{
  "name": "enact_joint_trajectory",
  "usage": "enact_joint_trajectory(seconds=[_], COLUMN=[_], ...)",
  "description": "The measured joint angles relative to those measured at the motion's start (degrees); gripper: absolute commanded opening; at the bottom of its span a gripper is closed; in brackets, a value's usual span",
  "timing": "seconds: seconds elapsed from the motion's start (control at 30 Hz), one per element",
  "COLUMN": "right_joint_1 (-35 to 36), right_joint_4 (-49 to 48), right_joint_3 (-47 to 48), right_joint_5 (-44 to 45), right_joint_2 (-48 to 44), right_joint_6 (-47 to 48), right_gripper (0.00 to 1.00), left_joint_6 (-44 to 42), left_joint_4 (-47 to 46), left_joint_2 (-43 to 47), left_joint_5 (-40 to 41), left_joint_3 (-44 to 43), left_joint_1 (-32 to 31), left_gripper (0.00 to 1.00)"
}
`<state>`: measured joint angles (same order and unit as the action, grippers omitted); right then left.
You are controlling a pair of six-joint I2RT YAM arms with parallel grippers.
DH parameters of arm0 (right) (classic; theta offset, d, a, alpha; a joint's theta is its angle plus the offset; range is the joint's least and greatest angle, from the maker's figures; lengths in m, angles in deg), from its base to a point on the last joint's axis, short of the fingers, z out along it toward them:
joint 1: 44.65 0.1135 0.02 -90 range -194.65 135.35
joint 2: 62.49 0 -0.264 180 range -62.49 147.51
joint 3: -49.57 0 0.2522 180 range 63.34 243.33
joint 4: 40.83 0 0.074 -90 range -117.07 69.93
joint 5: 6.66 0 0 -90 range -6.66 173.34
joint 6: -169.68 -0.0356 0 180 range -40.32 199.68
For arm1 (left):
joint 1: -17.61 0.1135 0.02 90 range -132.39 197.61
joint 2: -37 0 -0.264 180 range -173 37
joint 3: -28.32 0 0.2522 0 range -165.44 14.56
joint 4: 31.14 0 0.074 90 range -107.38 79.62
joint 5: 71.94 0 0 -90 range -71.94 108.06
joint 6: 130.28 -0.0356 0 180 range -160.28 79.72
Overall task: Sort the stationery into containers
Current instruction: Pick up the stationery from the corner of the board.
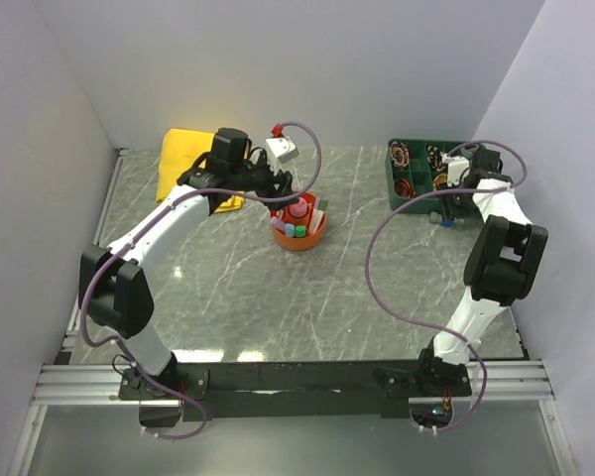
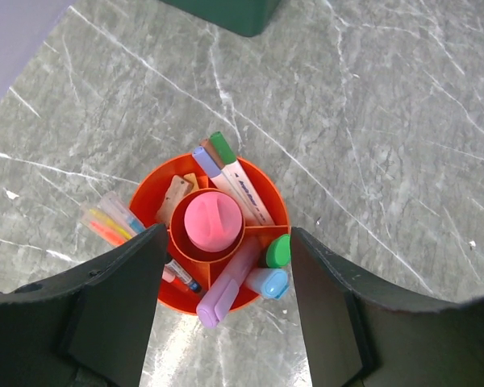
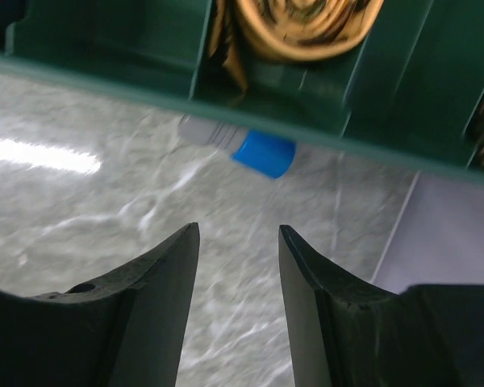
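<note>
Partly hidden behind green tray: blue-capped marker

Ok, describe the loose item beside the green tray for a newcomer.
Find the green divided tray at the table's far right. On the marble beside its near wall lies a whitish marker. Unlike the coils inside, it is straight, with a bright blue cap.

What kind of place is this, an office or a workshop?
Most likely a robot test bench in a lab: a left arm and right arm fixed to a black bar, plain white panels boxing in a marble-patterned table, and an orange organiser and green tray set out.
</note>
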<state>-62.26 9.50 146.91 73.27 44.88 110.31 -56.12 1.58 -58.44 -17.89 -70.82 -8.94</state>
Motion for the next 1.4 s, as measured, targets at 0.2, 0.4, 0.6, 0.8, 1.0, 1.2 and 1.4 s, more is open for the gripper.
enact_joint_trajectory(seconds=[0.2, 0.4, 0.6, 0.8, 1.0, 1.2, 1.4], right_joint_1=[0.00, 0.00, 0.00, -0.04, -0.04, -0.02, 0.00], right_joint_4=[-4.37, -6.45, -6.88, -6.75, -3.67, -1.27, -1.92], right_joint_3=[0.00, 0.09, 0.55, 0.52, 1.40, 1.66, 0.48], right_joint_5=[0.22, -0.46, -0.90, -2.91, -7.56, -10.73, -13.09], right_joint_2=[4.35, 7.30, 7.50, 8.20, 9.75, 10.84, 10.40], right_joint_6=[4.70, 8.87, 11.65, 15.54, 18.88, 20.61, 21.11], right_gripper=[0.53, 0.53, 0.53, 0.53, 0.50, 0.55, 0.57], left_joint_6=[-0.17, -0.15, -0.02, 0.07, 0.11, 0.33, 0.59], left_joint_4=[1.77, 3.32, 3.41, 3.43, 3.52, 4.48, 4.52], left_joint_2=[-2.05, -3.32, -3.72, -3.85, -3.93, -4.17, -4.28], left_joint_5=[1.01, 1.70, 1.92, 1.92, 1.79, 1.77, 1.46], left_joint_3=[-1.84, -2.51, -2.75, -2.75, -2.75, -2.78, -2.78], left_joint_1=[0.00, 0.00, 0.00, 0.00, 0.00, 0.00, 0.00], left_gripper=[0.68, 0.69, 0.69, 0.70, 0.73, 0.74, 0.75])
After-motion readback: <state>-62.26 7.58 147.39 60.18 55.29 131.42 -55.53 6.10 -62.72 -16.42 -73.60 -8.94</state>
